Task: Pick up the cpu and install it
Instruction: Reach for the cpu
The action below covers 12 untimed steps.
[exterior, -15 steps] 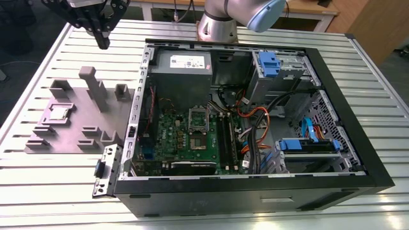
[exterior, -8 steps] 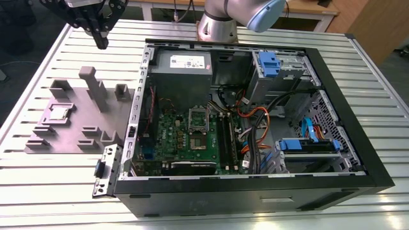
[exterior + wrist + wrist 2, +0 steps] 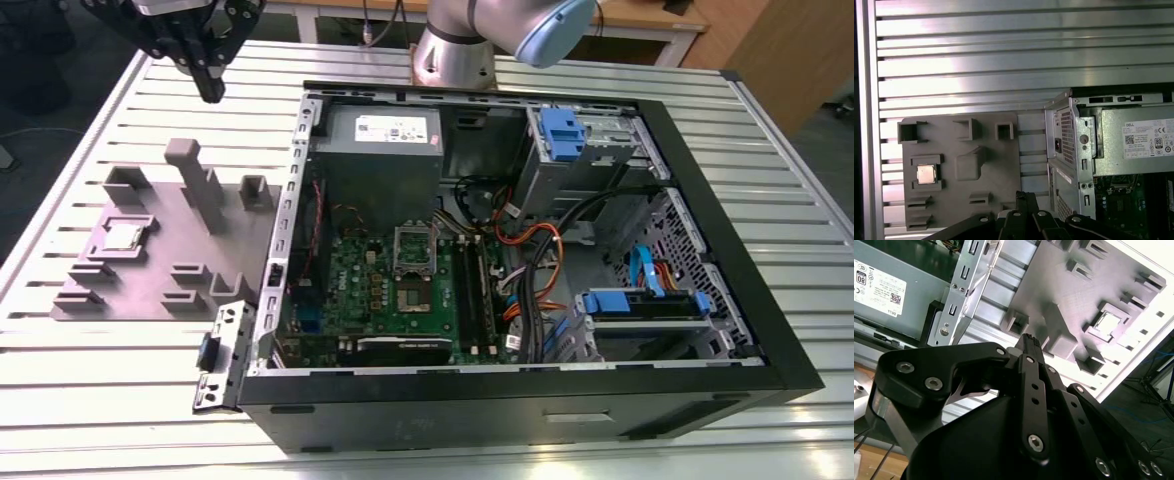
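Note:
The cpu [image 3: 123,236] is a small silver square lying in a pocket of the grey plastic tray [image 3: 160,275], at the exterior view's left on the slatted table. Both wrist views show the cpu [image 3: 926,174] [image 3: 1109,322] still seated in the tray [image 3: 989,175] [image 3: 1064,285]. My gripper [image 3: 211,92] hangs high above the table, beyond the tray's far edge and well clear of the chip. Its black fingers [image 3: 1029,342] meet at the tips, shut on nothing. The green motherboard [image 3: 400,295] with its metal socket frame [image 3: 415,243] lies inside the open computer case.
The open black computer case [image 3: 534,400] takes up the middle and the exterior view's right. Inside are a grey power supply [image 3: 380,140], cables and blue drive brackets [image 3: 561,125]. Tall grey posts [image 3: 200,185] rise from the tray. The arm's base [image 3: 454,55] stands behind the case.

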Each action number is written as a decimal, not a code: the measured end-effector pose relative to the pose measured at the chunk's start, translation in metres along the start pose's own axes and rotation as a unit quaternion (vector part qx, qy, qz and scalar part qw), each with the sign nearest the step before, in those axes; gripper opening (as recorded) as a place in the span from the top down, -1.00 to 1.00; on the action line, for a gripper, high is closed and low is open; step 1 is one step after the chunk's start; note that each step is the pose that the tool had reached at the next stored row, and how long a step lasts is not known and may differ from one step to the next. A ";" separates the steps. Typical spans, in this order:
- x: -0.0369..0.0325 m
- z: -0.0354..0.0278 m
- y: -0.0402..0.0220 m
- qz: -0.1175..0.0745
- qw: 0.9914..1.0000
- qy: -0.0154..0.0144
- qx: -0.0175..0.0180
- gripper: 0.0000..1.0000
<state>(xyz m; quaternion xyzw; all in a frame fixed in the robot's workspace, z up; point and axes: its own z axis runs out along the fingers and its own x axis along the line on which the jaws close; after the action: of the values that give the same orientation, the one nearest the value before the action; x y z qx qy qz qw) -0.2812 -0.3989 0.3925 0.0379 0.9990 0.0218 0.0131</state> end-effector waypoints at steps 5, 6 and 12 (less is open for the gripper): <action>0.0024 0.0000 -0.0002 0.000 1.000 0.000 0.000 0.79; 0.0024 0.0000 -0.0002 0.000 1.000 0.000 0.000 0.79; 0.0040 0.0001 -0.0003 0.000 1.000 0.000 0.000 0.79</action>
<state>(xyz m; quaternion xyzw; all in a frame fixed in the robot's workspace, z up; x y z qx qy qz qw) -0.2852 -0.3989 0.3923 0.0379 0.9990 0.0218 0.0131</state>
